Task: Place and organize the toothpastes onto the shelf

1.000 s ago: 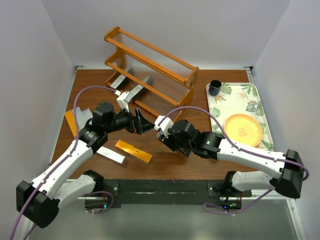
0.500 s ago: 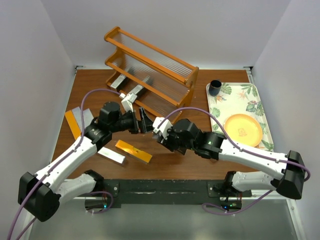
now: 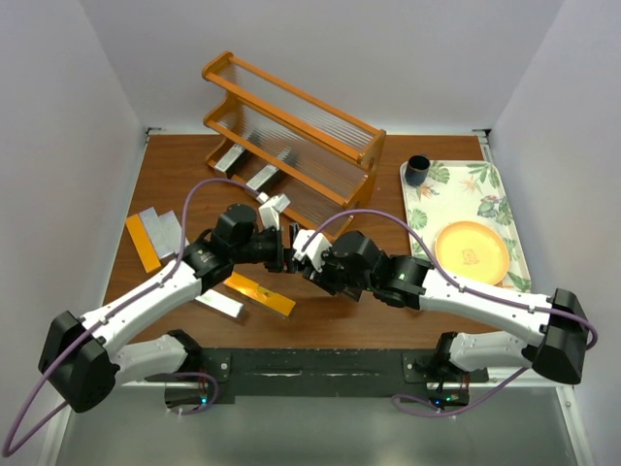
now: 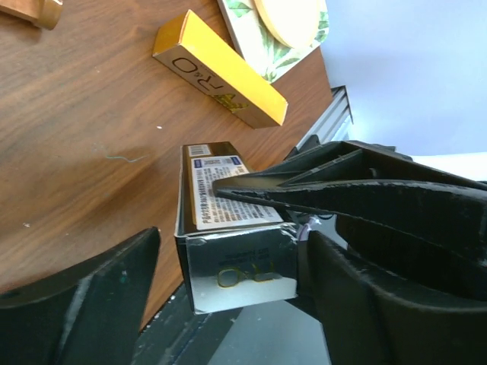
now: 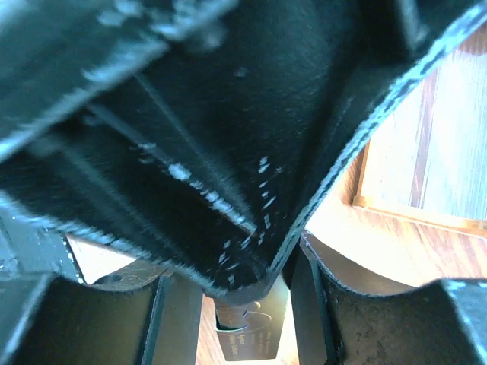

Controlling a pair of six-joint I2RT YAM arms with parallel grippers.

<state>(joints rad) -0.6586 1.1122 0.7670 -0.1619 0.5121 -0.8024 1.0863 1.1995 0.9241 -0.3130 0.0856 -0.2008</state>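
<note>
**A:** Where is the silver carton [image 4: 232, 228] just now?

**B:** Between the two arms, near the middle of the surface [image 3: 184, 165] and in front of the shelf [image 3: 291, 126]; the right pincer [image 4: 262, 179] is clenched on it, its dark tips laid across the printed face; the shiny end points at the left wrist camera.

**A:** And the left pincer [image 4: 228, 262]?

**B:** Released; its fingers [image 4: 91, 304] stand one on each side of that shiny end; a sliver of wood shows between one finger and the carton; the other sits just beside it, and whether it touches I cannot tell.

**A:** What is on the shelf?

**B:** Two silver boxes [image 3: 230, 158] on the lowest tier, side by side at its left end; the upper tiers I cannot read through the ribbed panels.

**A:** And loose on the surface?

**B:** An orange carton [image 3: 259, 293] lying flat under the left arm; a pale silver one [image 3: 215, 303] just beside it; further left an orange box [image 3: 141, 243] touching a grey pair [image 3: 165, 228].

**A:** The right side?

**B:** A leaf-patterned tray [image 3: 490, 189]; on it an orange plate [image 3: 472, 250] and a dark cup [image 3: 417, 170], well apart.
</note>
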